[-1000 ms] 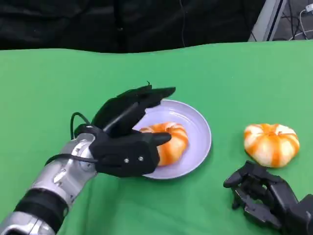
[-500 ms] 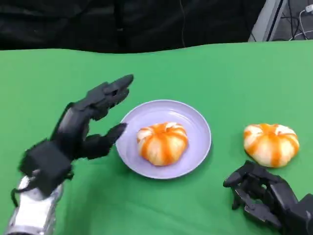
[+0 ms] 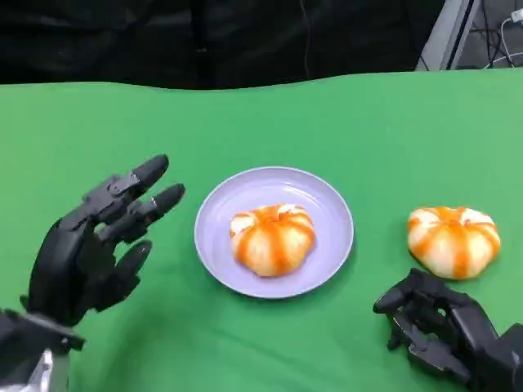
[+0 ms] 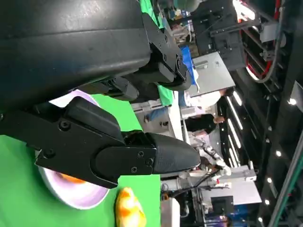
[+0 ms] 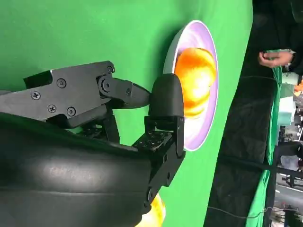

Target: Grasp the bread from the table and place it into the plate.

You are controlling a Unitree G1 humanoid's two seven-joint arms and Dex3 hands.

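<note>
A round orange-and-white striped bread (image 3: 272,238) lies in the lilac plate (image 3: 245,186) at the table's middle. A second striped bread (image 3: 453,240) sits on the green cloth to the right. My left hand (image 3: 94,249) hovers left of the plate, fingers spread, holding nothing. My right hand (image 3: 441,327) rests low at the right, just in front of the second bread, fingers curled in on nothing. The right wrist view shows the plate (image 5: 208,123) with its bread (image 5: 196,80) beyond the bent fingers (image 5: 163,109). The left wrist view shows the plate (image 4: 80,201) past my hand (image 4: 118,151).
Green cloth (image 3: 343,122) covers the table, with a dark drape behind its far edge. A person's hand (image 5: 274,57) shows beyond the far edge in the right wrist view. People and equipment stand in the background of the left wrist view.
My left hand has let go of the bread in the plate and drawn back to the left and towards me, fingers spread. The right hand has stayed still.
</note>
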